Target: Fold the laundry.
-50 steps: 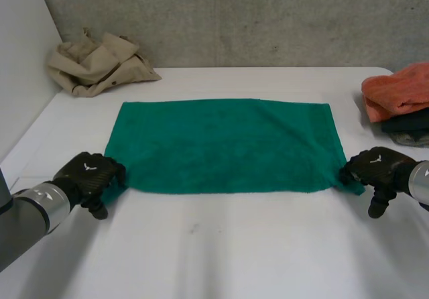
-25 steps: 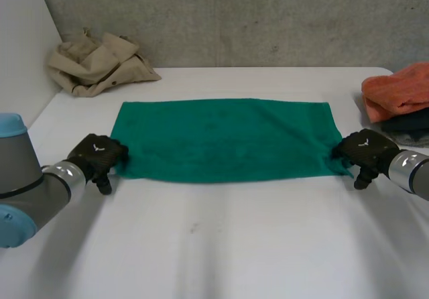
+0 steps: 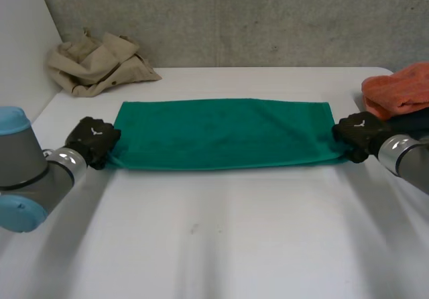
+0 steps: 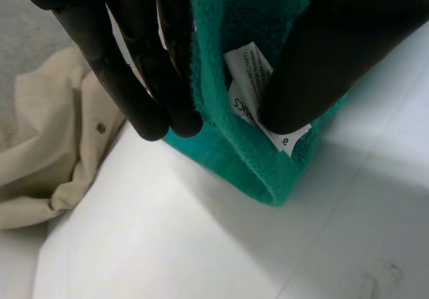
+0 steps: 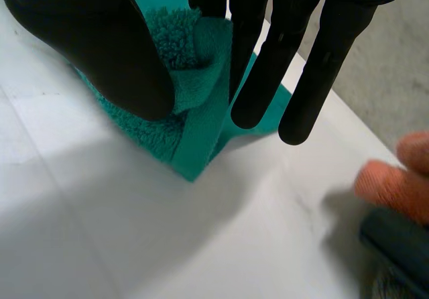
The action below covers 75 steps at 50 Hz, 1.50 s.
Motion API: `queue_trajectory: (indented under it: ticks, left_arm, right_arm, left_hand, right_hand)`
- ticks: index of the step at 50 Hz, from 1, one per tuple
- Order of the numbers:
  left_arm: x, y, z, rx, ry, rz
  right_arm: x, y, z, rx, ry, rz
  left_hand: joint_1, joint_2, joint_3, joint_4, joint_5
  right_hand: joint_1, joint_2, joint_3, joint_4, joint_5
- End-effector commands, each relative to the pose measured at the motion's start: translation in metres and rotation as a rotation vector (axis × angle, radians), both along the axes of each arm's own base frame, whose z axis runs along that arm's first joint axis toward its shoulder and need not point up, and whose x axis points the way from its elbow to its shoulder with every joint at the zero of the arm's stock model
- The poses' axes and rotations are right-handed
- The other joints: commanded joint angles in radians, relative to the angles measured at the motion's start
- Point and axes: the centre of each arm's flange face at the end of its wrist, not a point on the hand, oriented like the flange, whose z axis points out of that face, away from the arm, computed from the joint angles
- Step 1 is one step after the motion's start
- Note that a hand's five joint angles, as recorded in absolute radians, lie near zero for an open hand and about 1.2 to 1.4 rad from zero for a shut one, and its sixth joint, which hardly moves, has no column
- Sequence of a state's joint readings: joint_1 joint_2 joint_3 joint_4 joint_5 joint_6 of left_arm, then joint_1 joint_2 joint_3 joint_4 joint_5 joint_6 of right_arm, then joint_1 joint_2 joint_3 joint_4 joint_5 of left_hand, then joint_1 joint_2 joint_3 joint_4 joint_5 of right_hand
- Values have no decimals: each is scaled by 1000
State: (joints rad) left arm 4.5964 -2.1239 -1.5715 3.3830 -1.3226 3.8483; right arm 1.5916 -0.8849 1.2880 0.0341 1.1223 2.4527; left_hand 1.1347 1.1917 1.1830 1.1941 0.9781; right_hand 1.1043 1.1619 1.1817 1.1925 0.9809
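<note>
Left hand point(image 3: 94, 140) pinches green towel point(image 3: 221, 135) at its left end | right hand point(image 3: 355, 133) clamps right end, arms low | left wrist view: white label point(image 4: 244, 78) by thumb

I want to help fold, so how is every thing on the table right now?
green towel: spread wide on the table, a corner held at each end.
left hand: pinching the towel's corner by its label.
right hand: pinching the other corner.
beige garment: crumpled, unfolded.
orange cloth: piled on a dark cloth.
</note>
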Motion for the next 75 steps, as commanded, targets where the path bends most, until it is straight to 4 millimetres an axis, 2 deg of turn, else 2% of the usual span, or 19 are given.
queue_trajectory:
  ticks: [1,7,12,14,18,21,25,26,29,30,33,36,44,48,59,60,61,67,75]
  left_arm:
    - [15,33,31,91,29,40]
    - [22,87,35,359,-2,-2]
    - [28,103,32,517,-66,-27]
    - [27,101,33,533,-81,-38]
    - [19,75,38,461,-86,-49]
    - [6,45,53,341,-52,-39]
    - [-7,-3,100,76,50,-2]
    - [-9,-20,127,-55,133,28]
    - [-7,-42,171,-269,284,69]
    - [-1,-52,199,-413,381,99]
    - [13,-58,249,-667,562,134]
    - [15,-56,266,-747,624,115]
    - [-9,-53,225,-525,567,50]
    - [-7,-56,194,-440,529,86]
    - [-5,-39,91,-158,400,122]
    - [-7,-32,81,-124,380,108]
    - [-8,-29,76,-109,369,101]
    - [-12,-7,70,-63,342,36]
    - [-27,26,114,-121,366,-54]
  right_arm:
    - [-27,20,29,211,17,-127]
    - [-44,66,42,518,255,-98]
    - [-50,79,42,615,411,-25]
    - [-48,77,38,604,422,-27]
    - [-34,61,37,501,421,-30]
    - [-20,36,53,328,364,-76]
    - [-8,-8,107,-2,141,-211]
    - [-6,-22,135,-141,6,-260]
    - [-10,-35,177,-330,-197,-309]
    - [-13,-38,206,-460,-321,-315]
    - [-16,-40,238,-628,-455,-312]
    - [-17,-40,252,-751,-495,-304]
    - [15,-31,217,-592,-404,-219]
    - [23,-32,190,-496,-342,-208]
    - [36,-17,84,-124,-119,-187]
    - [35,-10,69,-53,-102,-189]
    - [36,-6,63,-21,-96,-190]
    - [38,18,37,124,-100,-215]
    - [59,45,43,127,-218,-207]
  left_hand:
    - [262,205,213,202,244]
    - [262,205,213,202,244]
    - [262,205,213,202,244]
    - [262,205,213,202,244]
    - [262,205,213,202,244]
    - [262,205,213,202,244]
    - [262,205,213,202,244]
    - [262,205,213,202,244]
    - [262,205,213,202,244]
    - [262,205,213,202,244]
    - [262,205,213,202,244]
    - [262,205,213,202,244]
    - [262,205,213,202,244]
    - [262,205,213,202,244]
    - [262,205,213,202,244]
    - [262,205,213,202,244]
    - [262,205,213,202,244]
    - [262,205,213,202,244]
    - [262,205,213,202,244]
  right_hand:
    - [292,234,215,204,241]
    - [292,234,215,204,241]
    - [292,234,215,204,241]
    - [292,234,215,204,241]
    - [292,234,215,204,241]
    - [292,234,215,204,241]
    - [292,234,215,204,241]
    - [292,234,215,204,241]
    - [292,234,215,204,241]
    - [292,234,215,204,241]
    - [292,234,215,204,241]
    - [292,234,215,204,241]
    - [292,234,215,204,241]
    - [292,234,215,204,241]
    - [283,225,205,195,232]
    - [-75,-132,-152,-163,-126]
    - [-212,-270,-289,-300,-263]
    - [-621,-679,-698,-709,-672]
    - [-930,-987,-1007,-1018,-981]
